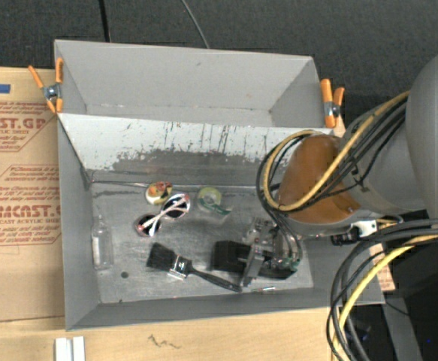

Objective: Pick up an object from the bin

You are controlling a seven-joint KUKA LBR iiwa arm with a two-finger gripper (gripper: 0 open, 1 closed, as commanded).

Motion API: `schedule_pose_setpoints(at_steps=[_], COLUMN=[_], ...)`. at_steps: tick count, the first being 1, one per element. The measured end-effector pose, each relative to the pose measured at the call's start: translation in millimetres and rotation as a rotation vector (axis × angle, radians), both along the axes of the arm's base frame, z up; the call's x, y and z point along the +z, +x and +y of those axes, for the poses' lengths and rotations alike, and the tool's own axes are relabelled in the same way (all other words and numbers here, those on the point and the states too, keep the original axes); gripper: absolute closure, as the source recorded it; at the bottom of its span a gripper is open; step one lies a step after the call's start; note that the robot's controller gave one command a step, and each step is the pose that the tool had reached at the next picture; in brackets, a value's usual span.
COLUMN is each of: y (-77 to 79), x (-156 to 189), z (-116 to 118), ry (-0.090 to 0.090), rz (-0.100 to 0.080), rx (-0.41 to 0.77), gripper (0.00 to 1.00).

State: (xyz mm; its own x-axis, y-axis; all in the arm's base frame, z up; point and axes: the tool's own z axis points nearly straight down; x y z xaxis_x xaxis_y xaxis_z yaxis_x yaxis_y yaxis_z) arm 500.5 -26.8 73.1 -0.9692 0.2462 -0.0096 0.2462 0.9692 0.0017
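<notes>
My gripper point(268, 250) is low in the bin's right part, under the orange wrist cover. It sits right against a black blocky thing point(229, 255) on the bin floor, and part of that thing is hidden beneath it. A black brush-like tool point(164, 259) lies just to the left, its thin handle running right toward the gripper. Whether anything is held I cannot see.
Red-and-white sunglasses point(163, 215) lie at the floor's middle left. A small round yellow-and-orange thing point(157, 192) and a pale green round thing point(210, 198) sit near the back wall. A clear small bottle point(100, 242) lies by the left wall.
</notes>
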Motion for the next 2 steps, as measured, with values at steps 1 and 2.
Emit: schedule_pose_setpoints(at_steps=[1, 2], y=[0.0, -0.7], x=[0.0, 1.7], z=[0.0, 0.1], ry=[0.000, 0.001], rz=[0.000, 0.005], rx=[0.000, 0.001], gripper=[1.00, 1.00])
